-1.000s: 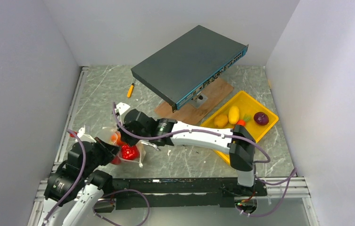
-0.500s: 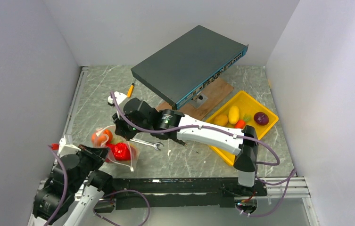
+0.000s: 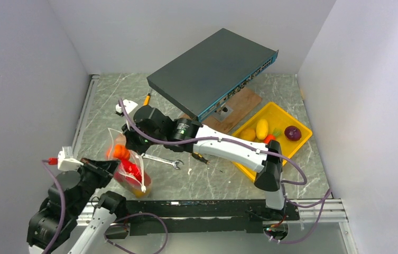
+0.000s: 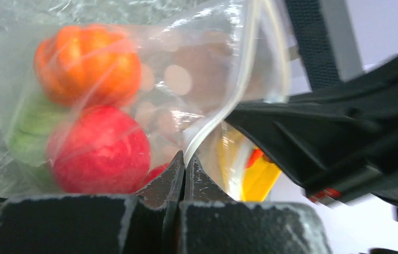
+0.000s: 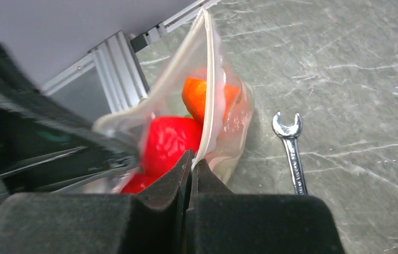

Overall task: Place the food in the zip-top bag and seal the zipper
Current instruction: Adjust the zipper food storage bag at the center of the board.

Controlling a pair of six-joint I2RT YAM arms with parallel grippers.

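While the grey worktop carries everything else, the zip-top bag hangs over its near left part, stretched between the two arms. From above, we see its long axis run from far left to near right, across the line between the two grippers, with the mouth uppermost. Whether its bottom touches the worktop we cannot quite tell.

Inside we find a red pepper, an orange pumpkin and a green cabbage pressed together. Each gripper is clamped shut on its own side of the mouth, which is held open between them. A silver wrench lies just beside the bag, apart from it.
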